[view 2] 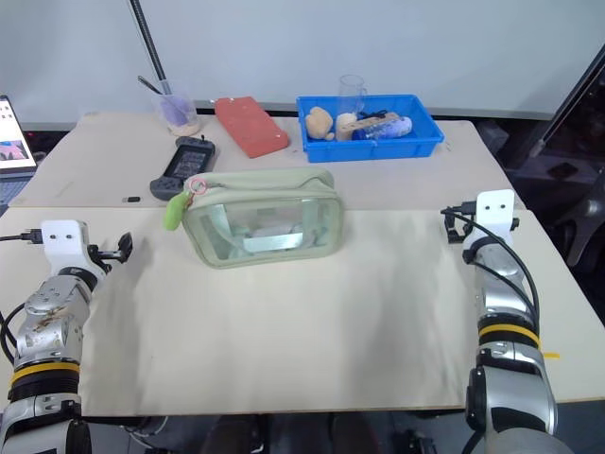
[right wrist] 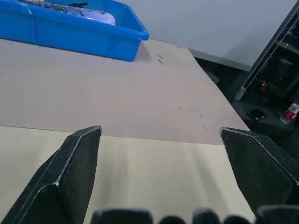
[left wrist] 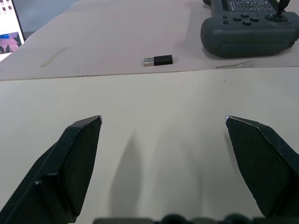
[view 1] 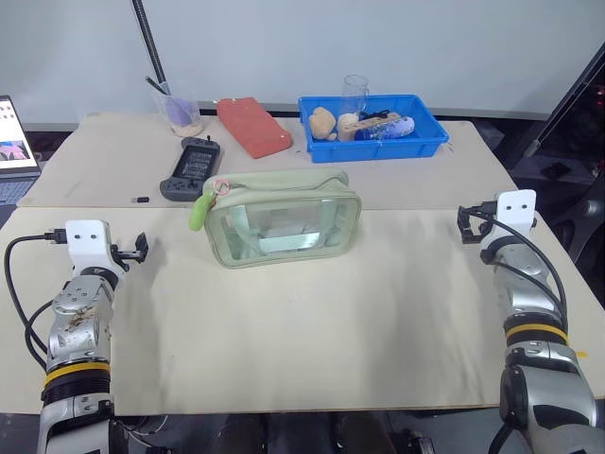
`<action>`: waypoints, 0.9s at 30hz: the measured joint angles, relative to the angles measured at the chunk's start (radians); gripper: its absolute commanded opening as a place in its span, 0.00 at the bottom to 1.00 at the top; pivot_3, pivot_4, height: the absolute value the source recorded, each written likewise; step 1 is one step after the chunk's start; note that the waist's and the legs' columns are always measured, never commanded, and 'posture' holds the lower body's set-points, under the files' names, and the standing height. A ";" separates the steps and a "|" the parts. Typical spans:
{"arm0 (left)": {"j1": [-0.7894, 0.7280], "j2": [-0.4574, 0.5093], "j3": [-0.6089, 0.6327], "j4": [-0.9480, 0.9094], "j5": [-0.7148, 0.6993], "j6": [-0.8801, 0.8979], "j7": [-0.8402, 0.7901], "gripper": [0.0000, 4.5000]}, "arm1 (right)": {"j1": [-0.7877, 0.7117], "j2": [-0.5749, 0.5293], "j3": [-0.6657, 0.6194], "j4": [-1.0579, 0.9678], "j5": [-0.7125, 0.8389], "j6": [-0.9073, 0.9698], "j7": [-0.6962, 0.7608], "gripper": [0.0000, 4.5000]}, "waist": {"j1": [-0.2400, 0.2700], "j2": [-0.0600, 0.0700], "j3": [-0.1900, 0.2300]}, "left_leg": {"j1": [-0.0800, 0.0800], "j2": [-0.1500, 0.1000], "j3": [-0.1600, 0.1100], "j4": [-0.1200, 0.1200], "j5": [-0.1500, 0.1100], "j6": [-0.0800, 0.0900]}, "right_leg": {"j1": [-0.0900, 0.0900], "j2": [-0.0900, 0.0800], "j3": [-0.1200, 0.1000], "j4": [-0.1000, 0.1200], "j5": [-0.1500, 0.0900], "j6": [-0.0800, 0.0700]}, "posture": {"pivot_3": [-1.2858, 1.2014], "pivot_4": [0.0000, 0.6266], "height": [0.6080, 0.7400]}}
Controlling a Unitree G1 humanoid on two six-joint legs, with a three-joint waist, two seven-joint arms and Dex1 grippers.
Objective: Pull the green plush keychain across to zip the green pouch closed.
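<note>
The green pouch (view 1: 284, 219) stands in the middle of the table, its clear window side facing me. The green plush keychain (view 1: 199, 210) hangs down the pouch's left end from a small pinkish ring (view 1: 220, 186) at the zipper's left end. My left gripper (view 1: 141, 248) hovers low over the table to the left of the pouch, well apart from it, open and empty (left wrist: 163, 120). My right gripper (view 1: 464, 223) is far to the right of the pouch, also open with nothing between its fingers (right wrist: 160, 130).
Behind the pouch lie a dark handheld controller (view 1: 192, 168), a red-orange block (view 1: 253, 126), and a blue tray (view 1: 378, 148) with several small items and a clear glass (view 1: 355, 93). A cup (view 1: 180, 112) stands back left, a laptop (view 1: 14, 151) is at the left edge, and a small USB dongle (left wrist: 158, 60) lies near the controller.
</note>
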 measured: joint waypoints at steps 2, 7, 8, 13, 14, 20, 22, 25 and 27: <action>0.000 0.003 0.000 0.011 0.000 -0.010 -0.008 1.00 | 0.000 0.000 0.001 0.000 0.000 0.000 0.000 1.00 | 0.000 0.000 0.000 | 0.000 0.000 0.000 0.000 0.000 0.000 | 0.000 0.000 0.000 0.000 0.000 0.000 | 0.52 0.24 1.00; -0.005 0.061 0.028 0.072 -0.036 -0.055 -0.100 1.00 | -0.003 -0.001 0.003 0.002 0.001 0.000 0.024 1.00 | -0.002 0.000 0.000 | 0.000 0.000 0.000 0.000 0.000 0.000 | -0.001 0.000 0.000 0.000 0.000 0.000 | 0.52 0.24 1.00; -0.011 0.086 0.035 0.067 -0.046 -0.055 -0.127 1.00 | -0.009 -0.002 0.005 0.000 0.005 0.001 0.047 1.00 | -0.003 0.000 0.000 | 0.000 0.000 0.000 0.000 0.000 0.000 | -0.001 0.000 0.000 0.000 0.000 0.000 | 0.52 0.24 1.00; -0.101 0.303 0.015 -0.099 -0.104 -0.015 -0.364 1.00 | -0.072 -0.093 0.051 -0.125 0.061 0.064 0.330 1.00 | 0.001 0.000 0.001 | -0.005 0.000 0.000 0.000 0.000 0.000 | -0.006 0.000 0.000 0.000 0.000 -0.001 | 0.52 0.24 1.00; -0.154 0.345 -0.008 -0.147 -0.132 0.026 -0.427 1.00 | -0.089 -0.123 0.070 -0.182 0.092 0.097 0.420 1.00 | 0.005 0.000 0.001 | -0.005 0.000 0.000 0.000 0.000 0.000 | -0.006 0.000 0.000 0.001 0.000 0.000 | 0.52 0.24 1.00; -0.404 0.456 -0.203 -0.401 -0.257 0.248 -0.681 1.00 | -0.130 -0.236 0.139 -0.530 0.258 0.341 0.756 1.00 | 0.010 0.001 0.001 | -0.005 0.000 0.000 0.000 0.000 0.000 | -0.006 0.001 0.000 0.001 -0.001 0.000 | 0.52 0.24 1.00; -0.457 0.455 -0.296 -0.488 -0.281 0.309 -0.751 1.00 | -0.129 -0.242 0.163 -0.660 0.324 0.440 0.810 1.00 | 0.009 0.001 0.001 | -0.005 0.001 0.000 0.000 0.000 0.000 | -0.007 0.001 0.000 0.002 -0.002 -0.001 | 0.52 0.24 1.00; -0.488 0.442 -0.422 -0.551 -0.258 0.319 -0.820 1.00 | -0.099 -0.242 0.183 -0.816 0.383 0.547 0.826 1.00 | 0.006 0.001 0.001 | -0.004 0.001 0.000 0.000 0.000 0.000 | -0.008 0.002 0.000 0.003 -0.003 -0.002 | 0.52 0.24 1.00; -0.491 0.436 -0.494 -0.562 -0.185 0.280 -0.837 1.00 | -0.085 -0.229 0.192 -0.881 0.403 0.596 0.814 1.00 | 0.006 0.001 0.001 | -0.004 0.001 0.000 0.000 0.000 0.000 | -0.009 0.002 0.000 0.004 -0.002 -0.002 | 0.52 0.24 1.00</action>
